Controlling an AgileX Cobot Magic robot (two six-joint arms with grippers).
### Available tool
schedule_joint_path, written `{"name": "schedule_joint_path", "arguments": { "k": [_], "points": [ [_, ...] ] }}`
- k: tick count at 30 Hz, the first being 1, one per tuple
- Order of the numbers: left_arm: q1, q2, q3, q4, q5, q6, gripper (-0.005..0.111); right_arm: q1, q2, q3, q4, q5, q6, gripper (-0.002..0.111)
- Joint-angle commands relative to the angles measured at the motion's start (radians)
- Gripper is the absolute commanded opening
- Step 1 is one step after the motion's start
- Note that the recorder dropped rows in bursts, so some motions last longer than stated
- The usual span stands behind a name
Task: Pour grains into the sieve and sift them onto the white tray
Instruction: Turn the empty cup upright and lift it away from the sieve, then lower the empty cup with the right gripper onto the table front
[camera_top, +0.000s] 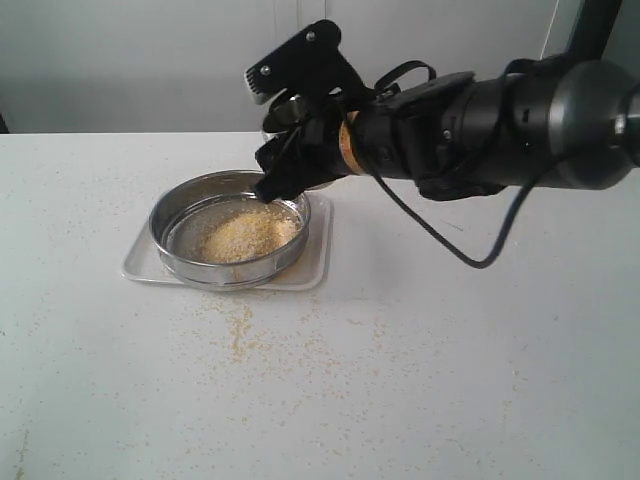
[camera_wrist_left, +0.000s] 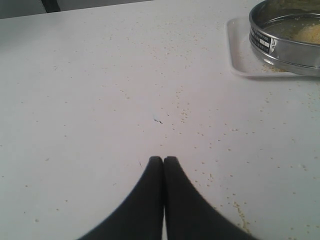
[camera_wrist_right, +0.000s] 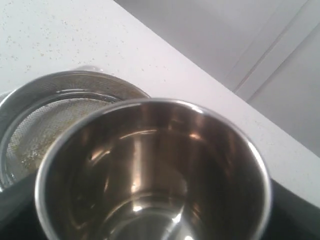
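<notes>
Here the sieve (camera_top: 176, 250) sits on the white tray (camera_top: 313, 263), left of the middle of the counter (camera_top: 450, 380), with a yellow heap of grains (camera_top: 248, 236) lying on its mesh. The right fingers (camera_top: 282, 178) pinch an empty steel cup (camera_wrist_right: 150, 170) just above the sieve's far right rim. The left fingers (camera_wrist_left: 150, 192) hang pressed together over the speckled counter, apart from the tray.
</notes>
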Motion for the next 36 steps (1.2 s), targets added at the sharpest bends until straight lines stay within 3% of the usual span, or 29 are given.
{"name": "schedule_joint_path", "arguments": {
  "k": [1, 17, 29, 33, 36],
  "points": [
    [0.003, -0.005, 0.004, -0.008, -0.003, -0.001, 0.000, -0.070, -0.084, 0.088, -0.002, -0.053, 0.023, 0.000],
    [0.003, -0.005, 0.004, -0.008, -0.003, -0.001, 0.000, -0.277, -0.263, 0.269, 0.037, -0.174, 0.016, 0.000],
    [0.003, -0.005, 0.004, -0.008, -0.003, -0.001, 0.000, -0.289, -0.446, 0.396, 0.221, -0.182, -0.005, 0.000],
    [0.003, -0.005, 0.004, -0.008, -0.003, -0.001, 0.000, -0.289, -0.501, 0.428, 0.233, -0.178, -0.061, 0.000],
    [0.003, -0.005, 0.004, -0.008, -0.003, -0.001, 0.000, -0.289, -0.536, 0.477, 0.416, -0.181, -0.243, 0.000]
  ]
}}
